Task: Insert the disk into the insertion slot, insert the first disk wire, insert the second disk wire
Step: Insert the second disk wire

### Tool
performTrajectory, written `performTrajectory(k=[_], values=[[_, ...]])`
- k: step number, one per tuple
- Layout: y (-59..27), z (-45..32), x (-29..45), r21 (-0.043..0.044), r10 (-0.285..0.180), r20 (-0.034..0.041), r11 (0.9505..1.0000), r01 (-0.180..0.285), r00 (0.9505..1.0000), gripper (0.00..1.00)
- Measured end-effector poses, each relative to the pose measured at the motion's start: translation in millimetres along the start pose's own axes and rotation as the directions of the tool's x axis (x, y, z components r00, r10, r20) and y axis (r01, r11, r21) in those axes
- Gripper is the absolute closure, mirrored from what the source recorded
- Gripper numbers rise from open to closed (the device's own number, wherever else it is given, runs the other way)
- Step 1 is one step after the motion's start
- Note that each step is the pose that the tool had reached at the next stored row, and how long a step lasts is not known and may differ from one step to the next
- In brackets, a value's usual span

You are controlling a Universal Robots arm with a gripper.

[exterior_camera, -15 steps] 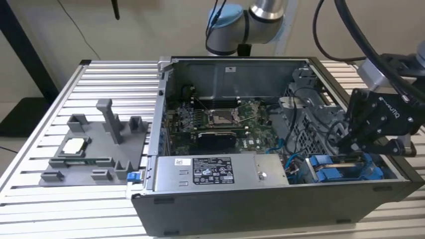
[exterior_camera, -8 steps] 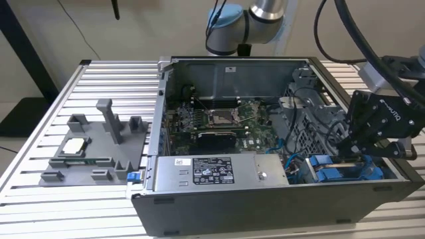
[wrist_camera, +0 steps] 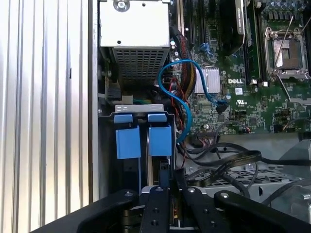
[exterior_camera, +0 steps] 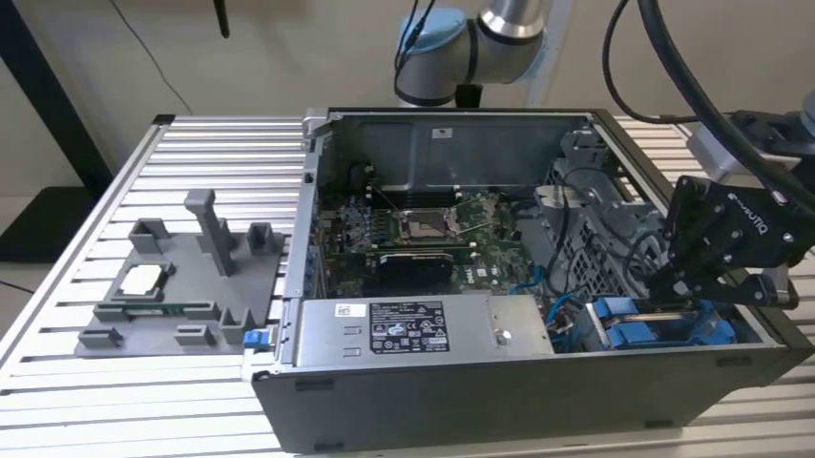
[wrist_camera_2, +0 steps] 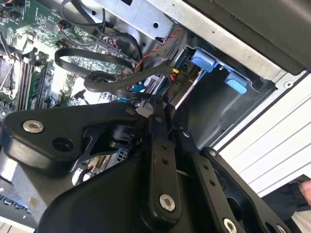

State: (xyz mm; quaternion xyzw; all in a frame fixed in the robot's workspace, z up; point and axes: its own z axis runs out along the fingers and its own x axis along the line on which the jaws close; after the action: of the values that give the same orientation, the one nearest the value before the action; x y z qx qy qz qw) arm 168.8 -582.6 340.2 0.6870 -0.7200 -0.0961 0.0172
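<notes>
In the front corner of the open computer case, on the exterior view's right, sits the insertion slot (exterior_camera: pixel 598 320), a dark metal bay (wrist_camera: pixel 138 108). The disk (wrist_camera: pixel 161 141) stands edge-on inside it, showing its blue carrier front (exterior_camera: pixel 633 334) beside a second blue carrier (wrist_camera: pixel 128 143). My black gripper (exterior_camera: pixel 665 298) hangs right over this bay. In both wrist views its fingers (wrist_camera: pixel 158 204) are pressed together on the connector of a black disk wire (wrist_camera_2: pixel 146 73), just at the disk's rear edge (wrist_camera_2: pixel 184 86). The wire loops back toward the motherboard.
A grey labelled power-supply box (exterior_camera: pixel 421 329) lies beside the bay. The motherboard (exterior_camera: pixel 427 234) covers part of the case floor. A blue cable (wrist_camera: pixel 170 73) and loose black cables (wrist_camera: pixel 228 162) crowd the bay. A grey fixture tray (exterior_camera: pixel 178 286) rests on the slatted table (exterior_camera: pixel 217 153).
</notes>
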Motion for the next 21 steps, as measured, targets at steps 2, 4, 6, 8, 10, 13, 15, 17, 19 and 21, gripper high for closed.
performTrajectory(k=[2, 4, 6, 8, 10, 13, 15, 17, 19, 21], values=[[-0.5, 0.7, 0.1, -0.0001, 0.0, 0.0, 1.0, 0.0, 1.0, 0.84], [-1.1, 1.4, 0.1, 0.0002, 0.0, 0.0, 1.0, 0.0, 1.0, 0.84], [-1.6, 2.4, 0.2, 0.0, 0.0, 0.0002, 1.0, 0.0, 1.0, 0.84], [-2.1, 3.8, 0.4, -0.0001, 0.0, 0.0001, 1.0, 0.0, 1.0, 0.84], [-2.5, 5.9, 0.6, 0.0001, 0.0, -0.0005, 1.0, 0.0, 1.0, 0.84], [-2.7, 6.4, 0.8, -0.0005, -0.001, 0.0088, 1.0, 0.001, 1.0, 0.76], [-2.3, 4.3, 0.5, -0.001, -0.003, 0.0187, 1.0, 0.003, 0.9998, 0.76], [-1.6, -0.1, 0.0, -0.0013, -0.003, 0.0241, 1.0, 0.004, 0.9997, 0.76], [-0.6, -6.0, -0.6, -0.0015, -0.004, 0.0268, 1.0, 0.004, 0.9996, 0.76], [0.5, -12.8, -1.4, -0.0015, -0.004, 0.0281, 1.0, 0.004, 0.9996, 0.76]])
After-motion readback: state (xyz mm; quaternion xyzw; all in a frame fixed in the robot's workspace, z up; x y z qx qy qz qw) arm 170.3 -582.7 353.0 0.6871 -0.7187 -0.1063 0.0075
